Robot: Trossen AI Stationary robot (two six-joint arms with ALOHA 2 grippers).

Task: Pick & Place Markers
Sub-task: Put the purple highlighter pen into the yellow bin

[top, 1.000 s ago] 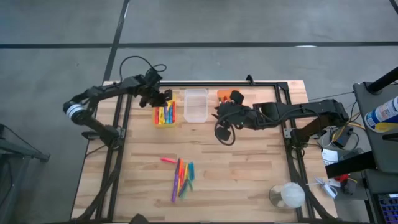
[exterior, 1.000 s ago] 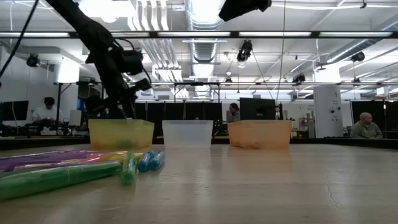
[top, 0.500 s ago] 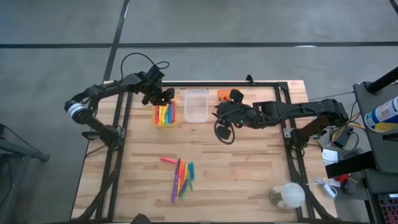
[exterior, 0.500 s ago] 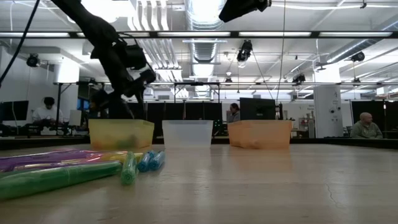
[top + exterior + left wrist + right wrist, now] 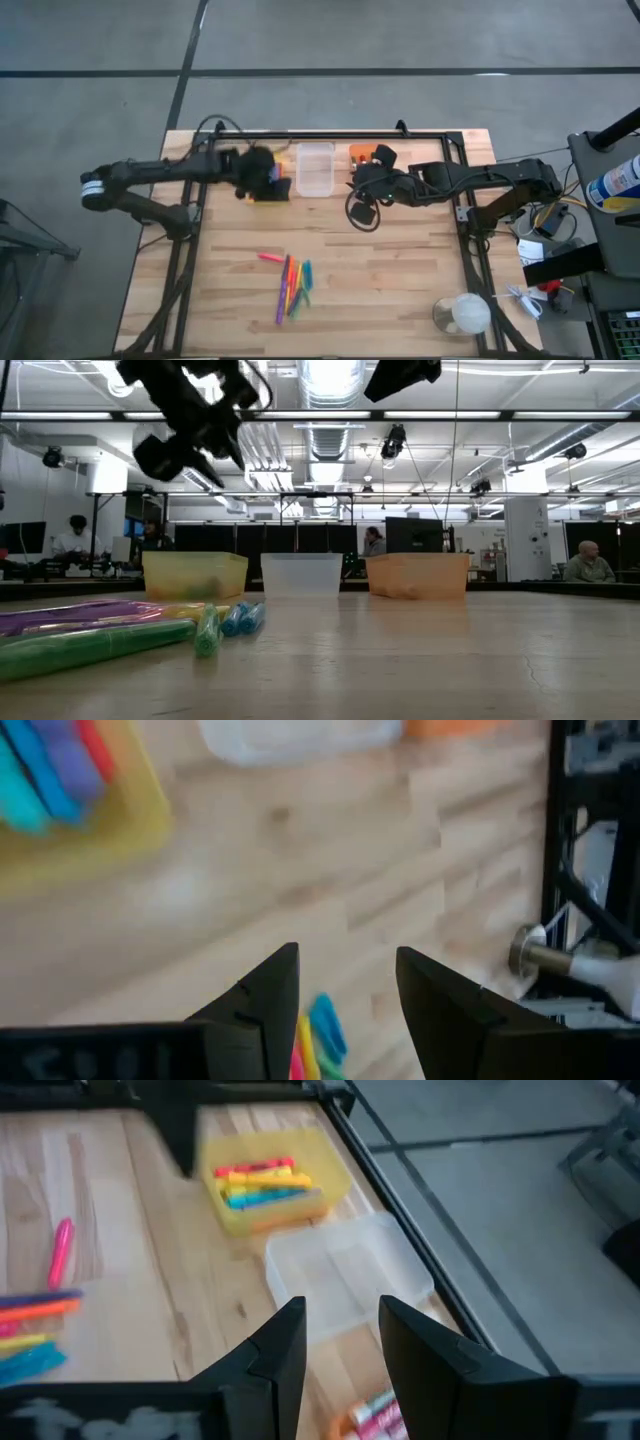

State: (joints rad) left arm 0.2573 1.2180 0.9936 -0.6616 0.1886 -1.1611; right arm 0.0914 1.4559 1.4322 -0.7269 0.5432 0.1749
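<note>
Several loose markers (image 5: 291, 286) lie flat in a bunch on the table's near middle, with one pink marker (image 5: 270, 258) beside them. More markers (image 5: 262, 1183) lie in the yellow bin (image 5: 276, 193). My left gripper (image 5: 266, 178) hangs open and empty high over that bin, also seen in the low view (image 5: 190, 422) and its wrist view (image 5: 345, 975). My right gripper (image 5: 358, 176) hovers open and empty beside the orange bin (image 5: 360, 152), above the clear bin (image 5: 345, 1275) in its wrist view (image 5: 340, 1330).
The yellow, clear (image 5: 314, 168) and orange bins stand in a row at the table's far edge. A few markers (image 5: 370, 1415) lie in the orange bin. A black frame (image 5: 462, 190) borders the table. A clear round container (image 5: 462, 315) sits at the near right corner.
My left gripper has risen well above the yellow bin and shifted from its far side toward the table's near edge, its arm swinging down and left. The markers on the table have stayed put.
</note>
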